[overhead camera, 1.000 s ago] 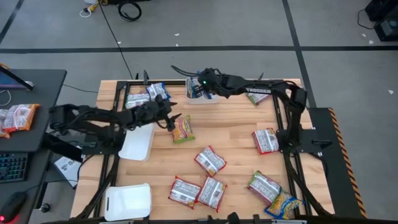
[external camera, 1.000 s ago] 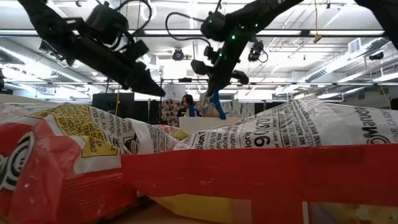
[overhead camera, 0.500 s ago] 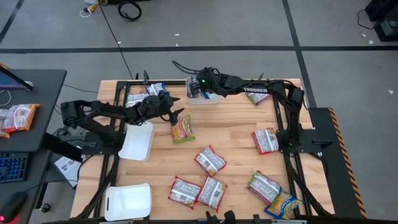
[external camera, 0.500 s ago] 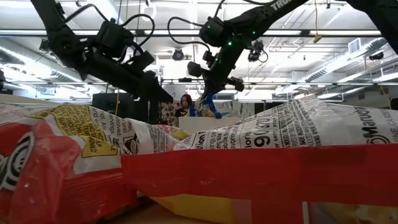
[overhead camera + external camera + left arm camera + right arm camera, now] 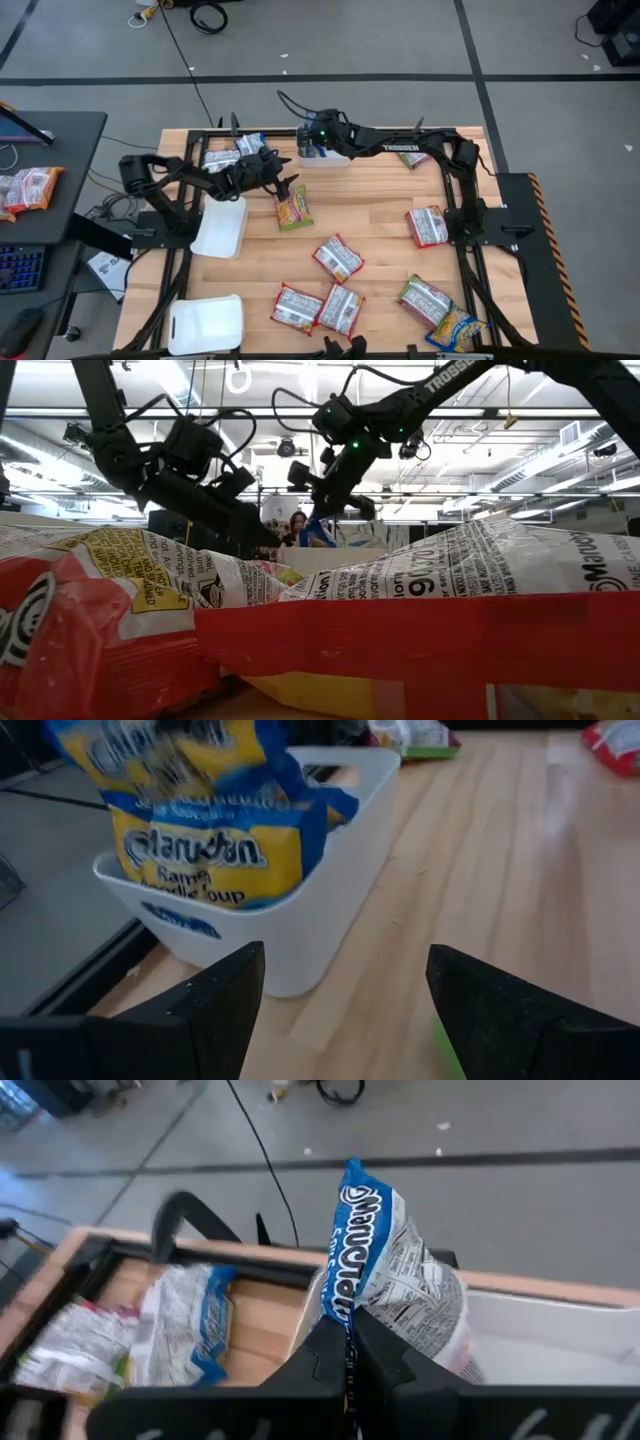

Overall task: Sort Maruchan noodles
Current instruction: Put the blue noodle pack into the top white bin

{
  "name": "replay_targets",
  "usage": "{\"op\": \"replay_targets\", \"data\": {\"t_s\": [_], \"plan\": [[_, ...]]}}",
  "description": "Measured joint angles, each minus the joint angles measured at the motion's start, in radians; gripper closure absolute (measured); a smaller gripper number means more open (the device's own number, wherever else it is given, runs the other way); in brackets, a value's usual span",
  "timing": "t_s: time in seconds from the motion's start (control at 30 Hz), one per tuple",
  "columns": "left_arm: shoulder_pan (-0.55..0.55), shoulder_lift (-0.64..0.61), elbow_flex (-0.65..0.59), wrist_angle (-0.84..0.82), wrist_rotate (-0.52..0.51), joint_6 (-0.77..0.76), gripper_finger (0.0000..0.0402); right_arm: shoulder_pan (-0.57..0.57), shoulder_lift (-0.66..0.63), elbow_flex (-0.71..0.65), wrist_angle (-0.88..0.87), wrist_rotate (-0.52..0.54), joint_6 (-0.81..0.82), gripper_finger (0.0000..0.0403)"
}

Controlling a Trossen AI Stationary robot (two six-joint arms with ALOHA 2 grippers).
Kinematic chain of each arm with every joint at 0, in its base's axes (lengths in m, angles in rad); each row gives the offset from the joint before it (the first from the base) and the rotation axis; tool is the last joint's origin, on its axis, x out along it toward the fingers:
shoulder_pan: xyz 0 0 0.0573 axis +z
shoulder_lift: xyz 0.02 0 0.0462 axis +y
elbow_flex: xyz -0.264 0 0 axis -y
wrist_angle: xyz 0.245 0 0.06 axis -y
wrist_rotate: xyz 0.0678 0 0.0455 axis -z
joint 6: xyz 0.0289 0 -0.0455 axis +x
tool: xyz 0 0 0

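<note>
My right gripper point(image 5: 309, 142) is over the left end of the far white tray point(image 5: 336, 158), shut on a blue-white noodle packet point(image 5: 385, 1270). That tray point(image 5: 300, 910) has a blue-and-yellow packet point(image 5: 210, 860) in it. My left gripper point(image 5: 286, 185) hangs open just short of this tray, with nothing between its fingers point(image 5: 345, 965). A green-yellow packet point(image 5: 294, 208) lies flat on the table right beside it. In the low view the left gripper point(image 5: 262, 532) is low, and the right gripper point(image 5: 322, 500) shows the blue packet point(image 5: 318, 534) below it. My right gripper pinches the blue-white packet between its two fingers by one end, at the crimped blue edge point(image 5: 347, 1312). The fingers slant down from the table's right side. The packet sticks out past the fingertips and hangs below them over the tray's left end.
Red-white packets point(image 5: 338, 258), point(image 5: 298, 307), point(image 5: 428, 226) and green ones point(image 5: 425, 297) lie scattered on the near and right parts of the table. More packets point(image 5: 225, 156) lie at the far left. Two white trays point(image 5: 220, 228), point(image 5: 205, 323) stand at the left.
My left gripper has come down and gone toward the far white tray, staying open. My right gripper has gone a little toward the table's left edge and down, rolling its wrist, so the blue-white packet has sunk toward the tray.
</note>
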Motion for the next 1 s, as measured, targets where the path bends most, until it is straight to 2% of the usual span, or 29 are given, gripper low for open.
{"op": "replay_targets", "data": {"t_s": [0.17,0.43,0.63,0.77,1.0], "plan": [[0.017,0.009,0.000,0.006,0.003,0.001,0.0118,0.001,0.000,-0.003,0.009,0.009,-0.007,0.0394],[0.036,0.034,0.000,0.002,0.009,0.000,0.0118,0.038,0.000,-0.121,0.170,0.067,0.056,0.0393],[0.027,0.089,0.000,0.093,0.011,-0.016,0.0118,0.043,0.000,-0.147,0.169,0.045,0.072,0.0383],[0.021,0.097,0.000,0.118,0.011,-0.027,0.0118,0.045,0.000,-0.149,0.158,0.015,0.075,0.0354],[0.022,0.097,0.000,0.115,0.010,-0.053,0.0118,0.044,0.000,-0.149,0.165,0.001,0.053,0.0274]]}}
